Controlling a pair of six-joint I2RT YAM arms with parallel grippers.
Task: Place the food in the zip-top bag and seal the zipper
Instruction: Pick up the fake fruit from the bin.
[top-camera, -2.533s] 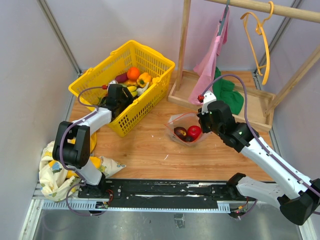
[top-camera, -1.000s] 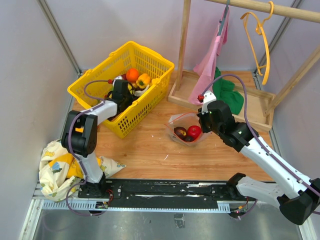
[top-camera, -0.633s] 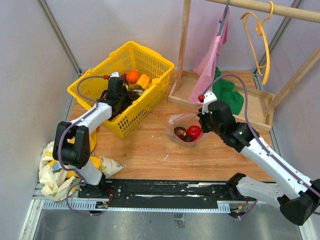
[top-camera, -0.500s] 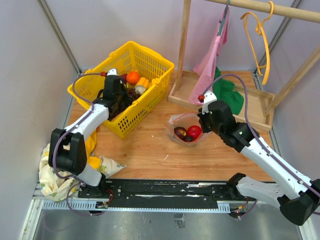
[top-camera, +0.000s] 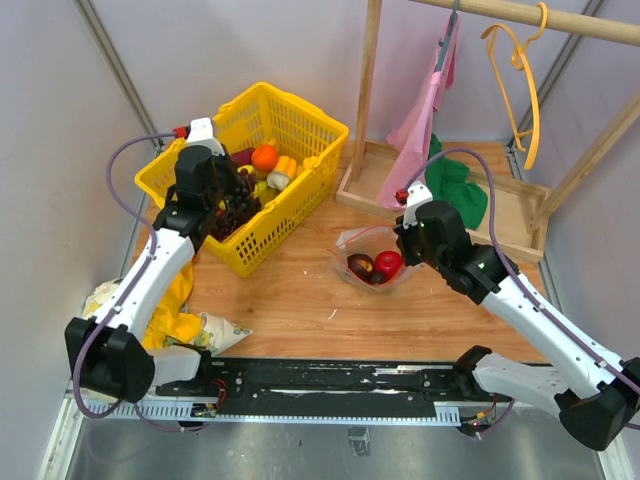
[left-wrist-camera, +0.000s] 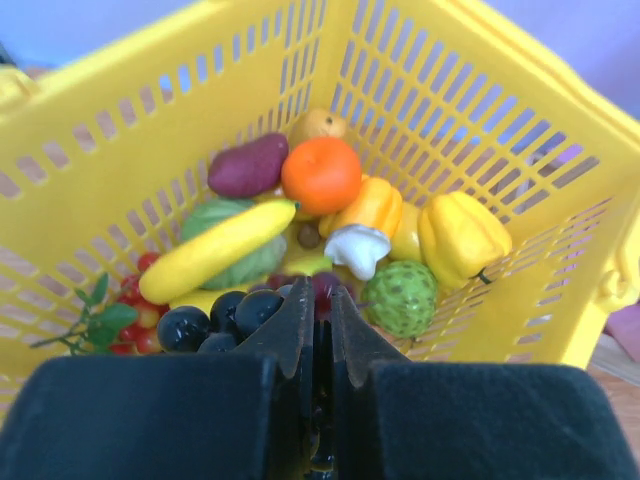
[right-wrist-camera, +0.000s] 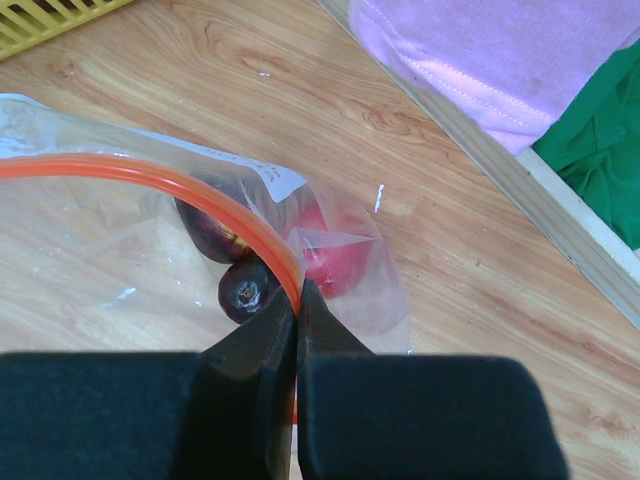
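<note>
I pinch the grapes (left-wrist-camera: 235, 315) in my left gripper (left-wrist-camera: 320, 330) above the far-left basket (top-camera: 290, 110) while my right gripper (right-wrist-camera: 297, 300) clamps the zipper (right-wrist-camera: 150, 175), holding the bag (right-wrist-camera: 100, 250) open to the basket's right, ready for the carry across.

Left claw (left-wrist-camera: 320, 296) is seen pinched almost shut at the bottom of the shot, with the dark grapes (left-wrist-camera: 232, 314) clamped right at its tips. Everything's framed by the yellow basket (left-wrist-camera: 450, 90). An orange (left-wrist-camera: 320, 175) is parked beside a purple piece (left-wrist-camera: 248, 165) at the back. A banana (left-wrist-camera: 215, 250) is laid across a green piece (left-wrist-camera: 213, 214). A white mushroom (left-wrist-camera: 357, 248) is tucked under a yellow-orange pepper (left-wrist-camera: 372, 205), with a yellow pepper (left-wrist-camera: 460, 235) just right of it. A bumpy green fruit (left-wrist-camera: 400, 297) is sat just right of the claw tips.
</note>
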